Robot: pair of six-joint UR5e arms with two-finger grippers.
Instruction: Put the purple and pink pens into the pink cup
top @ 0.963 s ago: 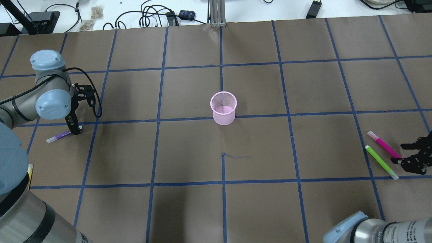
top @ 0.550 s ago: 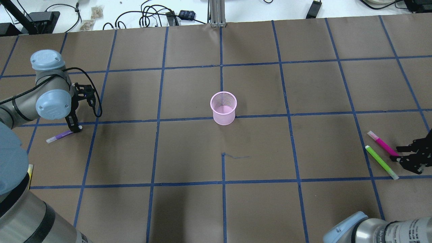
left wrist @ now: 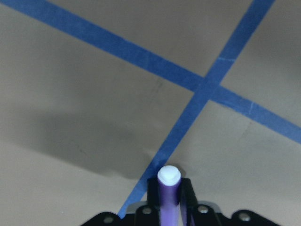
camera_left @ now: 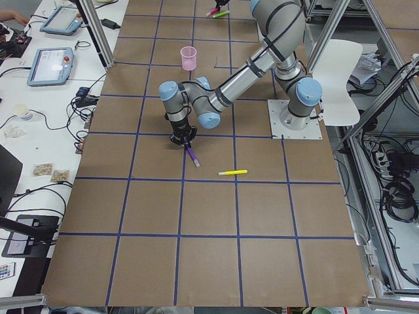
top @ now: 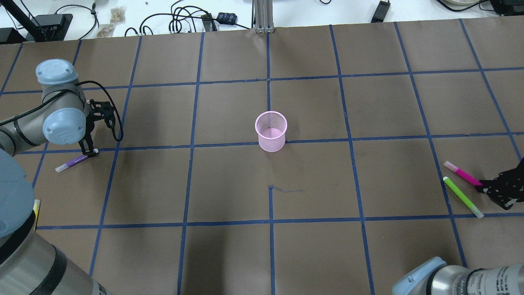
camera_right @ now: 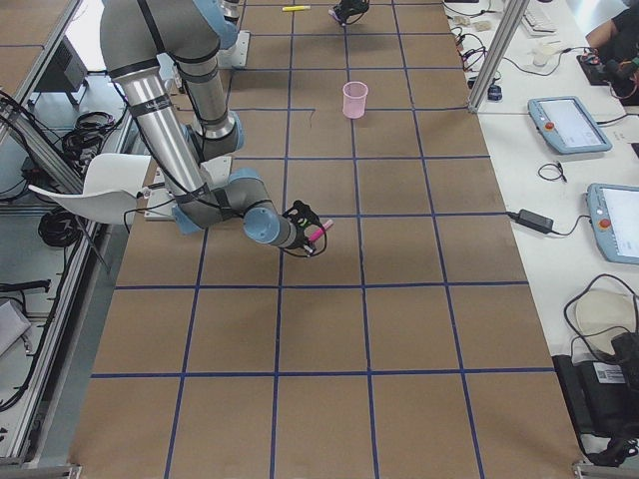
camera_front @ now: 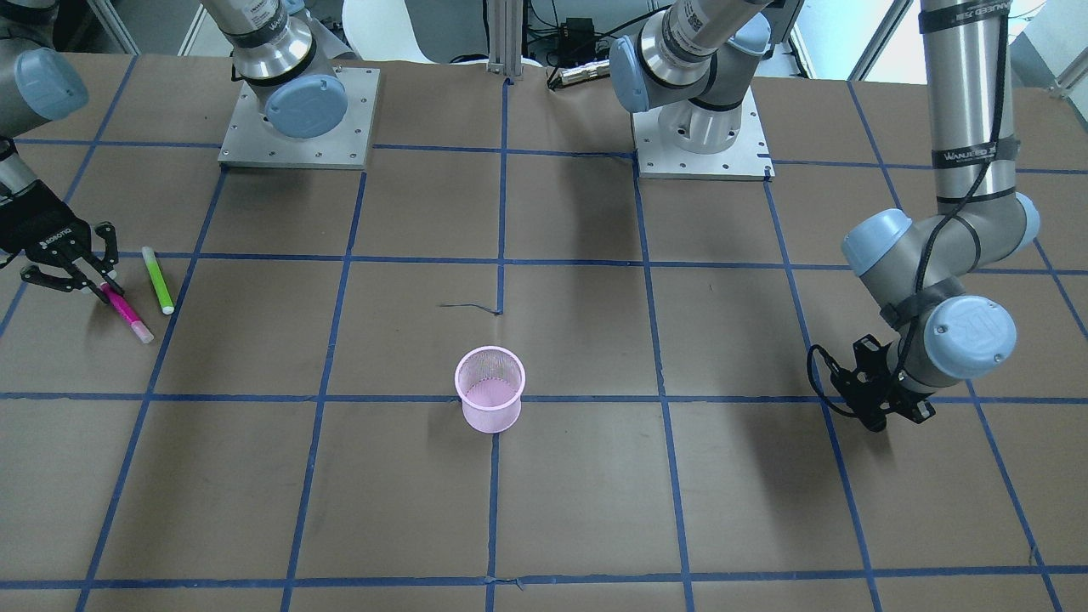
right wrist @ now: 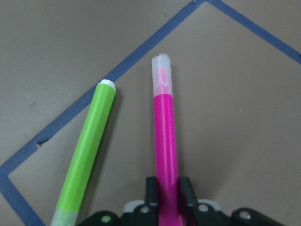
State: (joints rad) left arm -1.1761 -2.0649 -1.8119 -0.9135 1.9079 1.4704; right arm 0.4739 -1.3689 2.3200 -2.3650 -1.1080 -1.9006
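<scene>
Pens look light, stiff, slippery; left pincer pinches purple pen near its end; right pincer pinches pink pen at its end; middle holds would tip less.

1. "ROBOTIQ": white capitals on the black body of the right gripper, read in the front-facing view.
2. White capitals on a black strap round the upright section of the left arm. They seem to begin "WANUCED"; the rest is unclear. A second strap higher up carries similar lettering, cut off by the frame edge.
3. Dark print on the right arm: too small to read.
</scene>
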